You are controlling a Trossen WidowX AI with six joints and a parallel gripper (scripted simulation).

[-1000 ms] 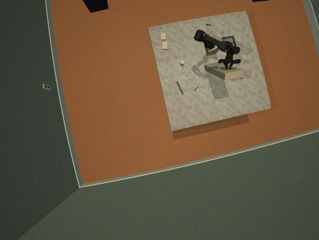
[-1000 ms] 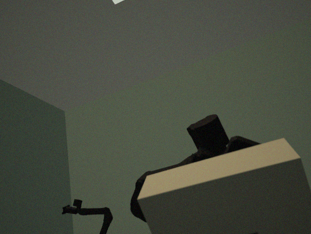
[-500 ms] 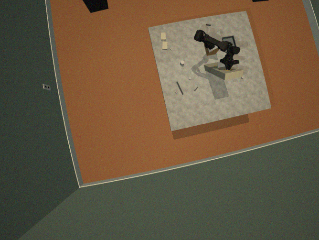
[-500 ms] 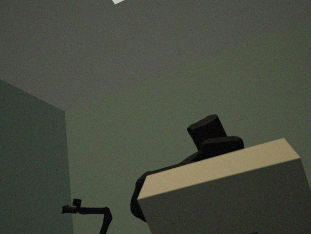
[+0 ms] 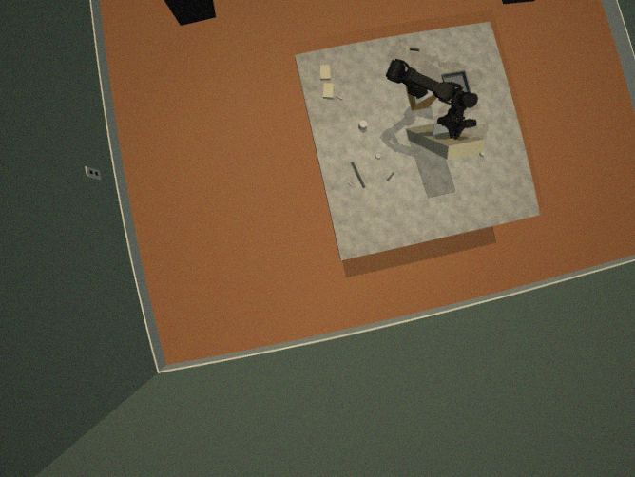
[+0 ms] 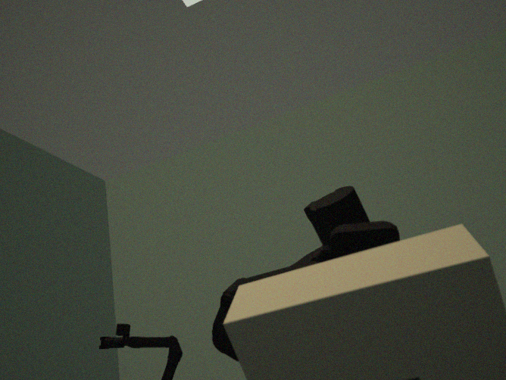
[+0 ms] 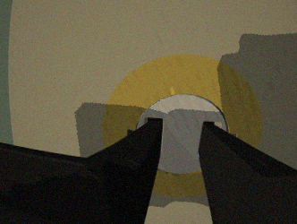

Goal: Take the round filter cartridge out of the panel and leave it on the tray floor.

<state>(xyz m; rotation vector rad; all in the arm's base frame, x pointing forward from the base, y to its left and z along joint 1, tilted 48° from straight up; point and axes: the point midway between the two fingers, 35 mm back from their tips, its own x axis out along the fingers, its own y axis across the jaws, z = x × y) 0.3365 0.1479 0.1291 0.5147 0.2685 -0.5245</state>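
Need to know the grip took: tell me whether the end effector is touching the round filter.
Not touching. In the wrist view both fingers of the end effector are open above the grey round filter inside the yellow ring, not clamped on it.

We are seeing matt black plastic fingers open over a smooth grey cartridge face [image 7: 181,136], ringed in flat yellow [image 7: 178,76], on a plain beige box surface.
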